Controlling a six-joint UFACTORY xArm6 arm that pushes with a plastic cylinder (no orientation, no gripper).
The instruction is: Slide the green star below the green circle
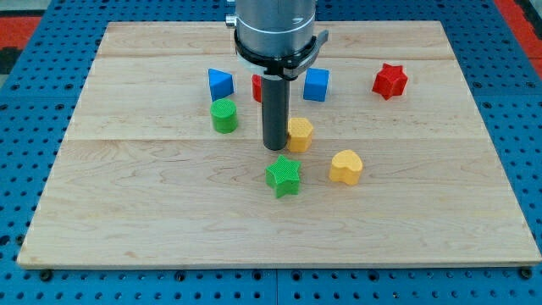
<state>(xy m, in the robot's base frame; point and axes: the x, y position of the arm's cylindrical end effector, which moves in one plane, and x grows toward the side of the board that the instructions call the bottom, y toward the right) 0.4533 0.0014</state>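
Observation:
The green star (283, 176) lies on the wooden board just below the view's centre. The green circle (224, 115), a short cylinder, stands up and to the left of it. My tip (275, 147) is the lower end of the dark rod, just behind the star with a small gap. It sits right of the green circle and against the left side of a yellow block (301, 134).
A blue block (220, 83) sits above the green circle. A red block (257, 87) is partly hidden behind the rod. A blue cube (316, 85) and a red star (389, 81) lie at upper right. A yellow heart (345, 167) lies right of the green star.

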